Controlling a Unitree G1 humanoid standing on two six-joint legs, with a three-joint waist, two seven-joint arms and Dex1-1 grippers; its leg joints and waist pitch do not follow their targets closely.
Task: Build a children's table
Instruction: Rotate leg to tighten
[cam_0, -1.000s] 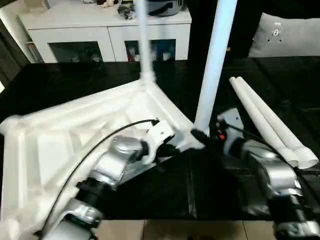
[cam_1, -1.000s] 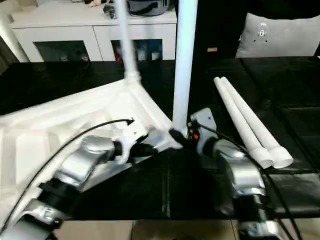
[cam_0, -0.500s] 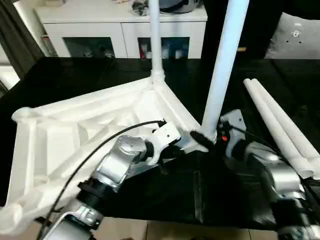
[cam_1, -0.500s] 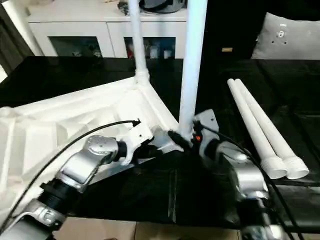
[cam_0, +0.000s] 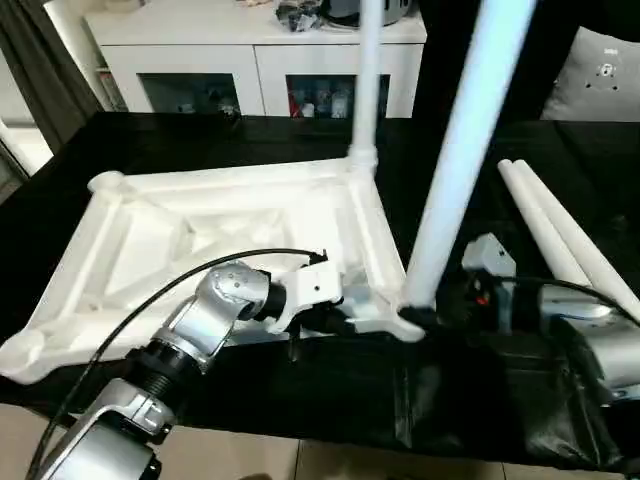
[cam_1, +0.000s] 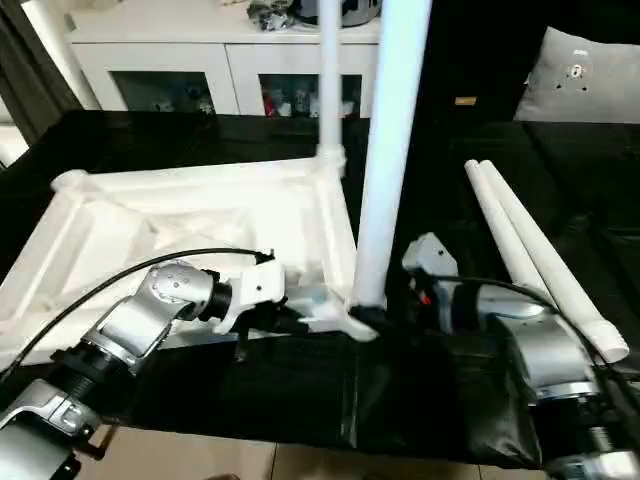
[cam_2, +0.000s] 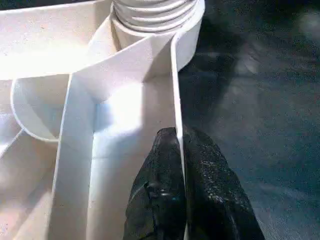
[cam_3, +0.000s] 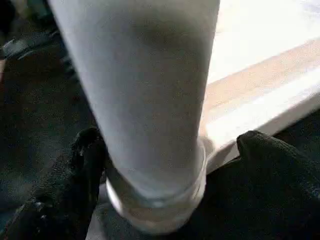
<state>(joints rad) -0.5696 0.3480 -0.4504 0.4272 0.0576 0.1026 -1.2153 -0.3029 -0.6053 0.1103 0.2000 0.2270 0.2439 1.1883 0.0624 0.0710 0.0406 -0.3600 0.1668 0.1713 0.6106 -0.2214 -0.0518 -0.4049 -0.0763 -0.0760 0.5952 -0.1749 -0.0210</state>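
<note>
The white table top (cam_0: 200, 235) lies upside down on the black surface, ribs up. One leg (cam_0: 367, 90) stands in its far right corner socket. A second leg (cam_0: 455, 170) rises from the near right corner socket (cam_2: 150, 20), leaning slightly right. My right gripper (cam_0: 425, 318) is shut on that leg's base, a black finger (cam_3: 75, 170) on each side of the leg (cam_3: 145, 90). My left gripper (cam_0: 335, 322) is shut on the top's thin near rim (cam_2: 176, 100) just beside that corner. Two loose legs (cam_0: 560, 240) lie side by side to the right.
A white cabinet (cam_0: 250, 50) with glass doors stands behind the black surface. A grey cushion (cam_0: 605, 75) sits at the far right. The black surface's near edge (cam_0: 300, 440) runs just below my forearms, with light floor beyond it.
The camera has shifted. The table top has swung round to lie squarer to me, and the held leg leans more to the right. Both grippers keep their holds.
</note>
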